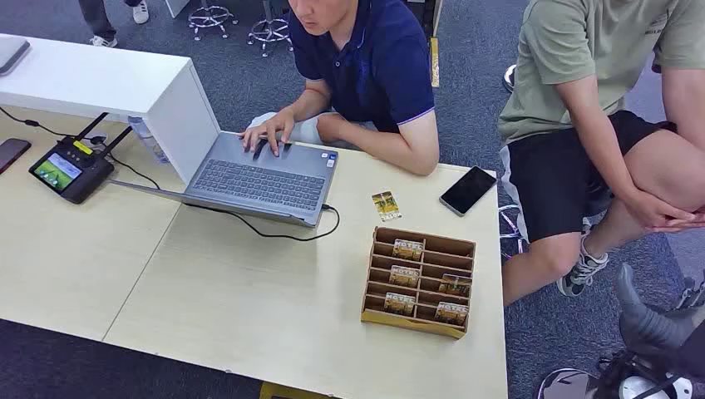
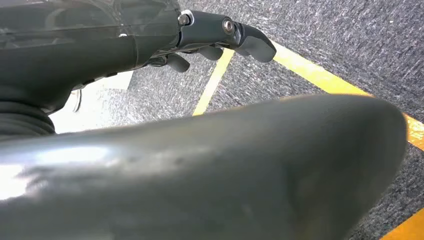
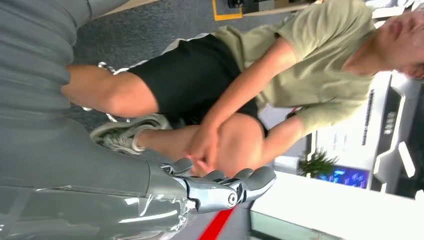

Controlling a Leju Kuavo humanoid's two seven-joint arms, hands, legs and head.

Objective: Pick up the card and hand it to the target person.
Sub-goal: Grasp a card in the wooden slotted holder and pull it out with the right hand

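Note:
A small loose card (image 1: pixel 386 204) lies flat on the light table (image 1: pixel 249 307), between the laptop and a black phone. Just in front of it, a brown cardboard rack (image 1: pixel 424 238) holds several more cards (image 1: pixel 407 248) in its slots. My right hand (image 1: pixel 653 320) is held up off the table's right end, above table height, beside the seated person in an olive shirt (image 1: pixel 582 50). In the right wrist view this hand (image 3: pixel 220 187) holds nothing, fingers stretched out toward that person's knees (image 3: pixel 235 145). My left hand (image 2: pixel 220 32) hangs over carpet with yellow lines, holding nothing.
A person in a navy shirt (image 1: pixel 374 58) types on a grey laptop (image 1: pixel 258 179) at the table's far side. A black phone (image 1: pixel 468 189) lies near the right edge. A controller with a screen (image 1: pixel 68 170) and a white box (image 1: pixel 100 79) stand at left.

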